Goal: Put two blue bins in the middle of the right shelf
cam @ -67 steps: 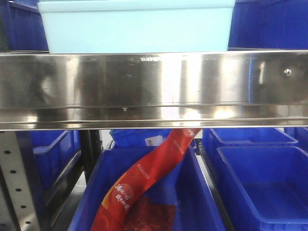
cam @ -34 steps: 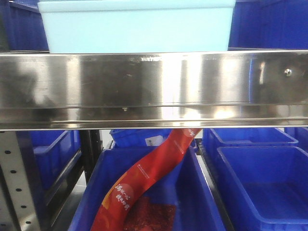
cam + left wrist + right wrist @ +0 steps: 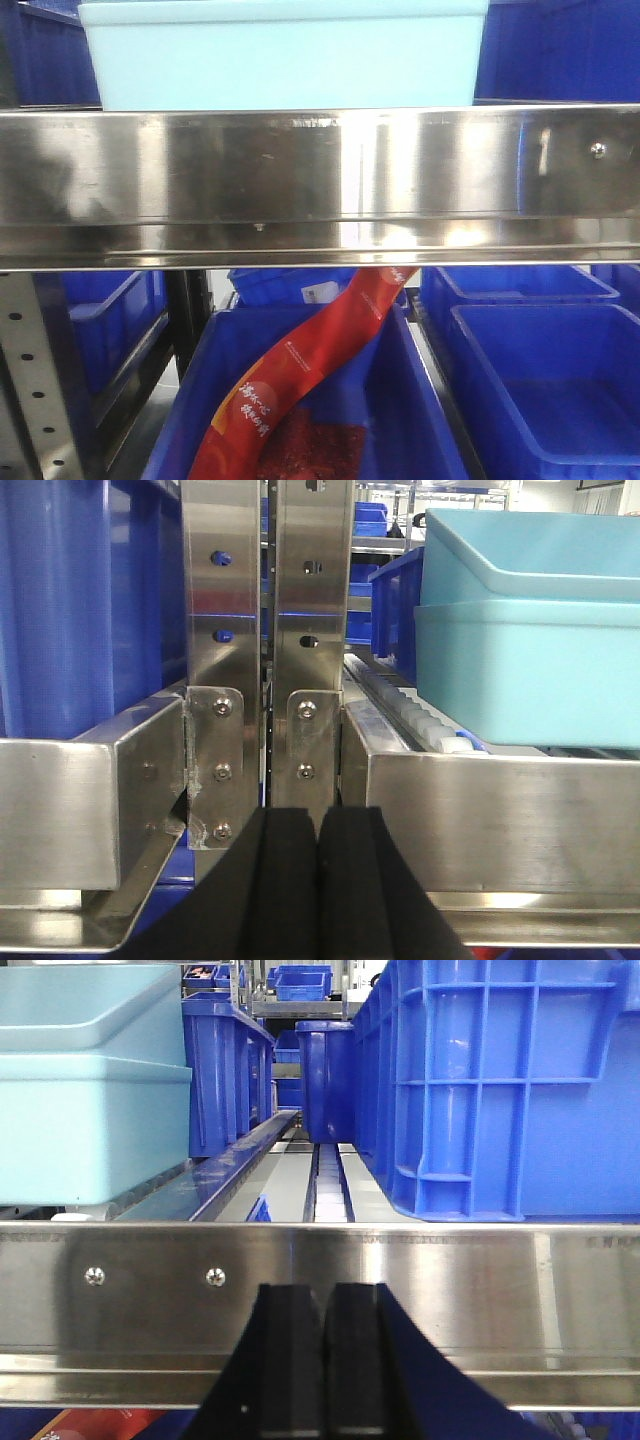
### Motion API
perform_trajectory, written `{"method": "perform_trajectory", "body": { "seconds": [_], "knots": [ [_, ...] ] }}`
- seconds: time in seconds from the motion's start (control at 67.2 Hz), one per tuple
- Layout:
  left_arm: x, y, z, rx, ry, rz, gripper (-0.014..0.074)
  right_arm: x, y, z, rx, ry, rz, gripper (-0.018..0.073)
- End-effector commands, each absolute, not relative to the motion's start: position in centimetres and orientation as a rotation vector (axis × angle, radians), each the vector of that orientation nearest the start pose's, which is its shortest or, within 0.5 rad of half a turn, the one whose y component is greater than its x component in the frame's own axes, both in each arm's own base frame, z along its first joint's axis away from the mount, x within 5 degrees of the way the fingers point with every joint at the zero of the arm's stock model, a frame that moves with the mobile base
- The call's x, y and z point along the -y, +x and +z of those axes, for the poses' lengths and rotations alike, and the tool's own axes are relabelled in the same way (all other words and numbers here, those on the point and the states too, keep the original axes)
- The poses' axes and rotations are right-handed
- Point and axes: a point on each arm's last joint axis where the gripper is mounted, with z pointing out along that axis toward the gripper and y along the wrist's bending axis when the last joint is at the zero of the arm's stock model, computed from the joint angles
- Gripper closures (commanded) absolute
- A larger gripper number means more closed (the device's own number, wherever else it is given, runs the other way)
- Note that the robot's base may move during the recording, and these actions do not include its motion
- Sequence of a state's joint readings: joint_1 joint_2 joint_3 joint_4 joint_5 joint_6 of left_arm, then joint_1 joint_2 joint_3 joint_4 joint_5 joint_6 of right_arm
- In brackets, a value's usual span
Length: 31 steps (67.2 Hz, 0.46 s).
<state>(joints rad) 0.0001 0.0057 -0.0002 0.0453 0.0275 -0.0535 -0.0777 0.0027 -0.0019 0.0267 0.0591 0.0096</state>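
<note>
Pale blue bins (image 3: 285,60) nested on the steel shelf rail (image 3: 320,185), left gripper (image 3: 318,880) and right gripper (image 3: 327,1360) both closed, empty, just before the rail

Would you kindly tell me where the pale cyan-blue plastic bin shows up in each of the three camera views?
Front-facing view: the pale cyan-blue plastic bin sits top centre, just above the shiny stainless-steel front rail.
Left wrist view: the bin is at the right, nested inside another like it, above the rail.
Right wrist view: it is at the left, again stacked.
Shared landmark: the steel rail running below the bin.
</note>
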Motion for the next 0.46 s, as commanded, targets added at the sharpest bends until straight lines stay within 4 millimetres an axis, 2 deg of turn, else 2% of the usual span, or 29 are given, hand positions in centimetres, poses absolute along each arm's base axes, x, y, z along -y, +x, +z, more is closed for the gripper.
{"method": "perform_trajectory", "body": {
  "seconds": [0.0,0.446],
  "knots": [
    [-0.03,5.63,21.14,-1.504,-0.013,-0.006,0.0707,0.46,5.62,21.00,-1.516,0.093,-0.035,0.0724],
    [-0.03,5.63,21.14,-1.504,-0.013,-0.006,0.0707,0.46,5.62,21.00,-1.516,0.093,-0.035,0.0724]
  ]
}}
